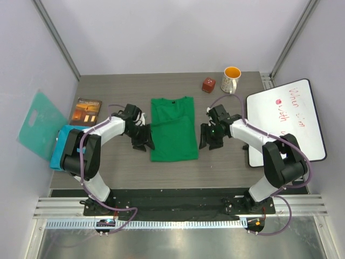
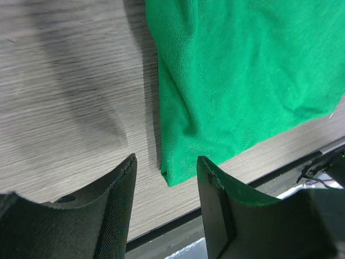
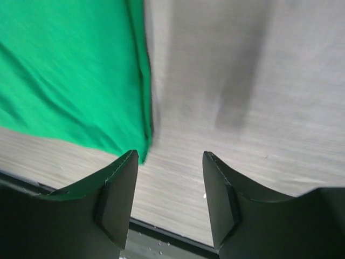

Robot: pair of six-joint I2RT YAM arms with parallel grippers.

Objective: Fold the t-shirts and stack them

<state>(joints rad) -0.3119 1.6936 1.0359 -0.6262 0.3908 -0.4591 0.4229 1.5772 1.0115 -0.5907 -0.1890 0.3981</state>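
The green t-shirt [image 1: 172, 128] lies flat in the table's middle, folded into a long rectangle with its collar at the far end. My left gripper [image 1: 144, 139] is open and empty just off the shirt's left edge; the left wrist view shows the shirt's near left corner [image 2: 175, 171] past its fingers. My right gripper [image 1: 207, 137] is open and empty just off the shirt's right edge; the right wrist view shows the near right corner [image 3: 137, 151]. The teal-blue t-shirt [image 1: 62, 145] lies folded at the table's left edge, partly hidden by the left arm.
A stiff teal board [image 1: 38, 124] leans at the far left. A brown book [image 1: 89, 109] lies at the back left. A red die [image 1: 208, 84] and a white mug [image 1: 231, 79] stand at the back. A whiteboard [image 1: 285, 121] lies at the right.
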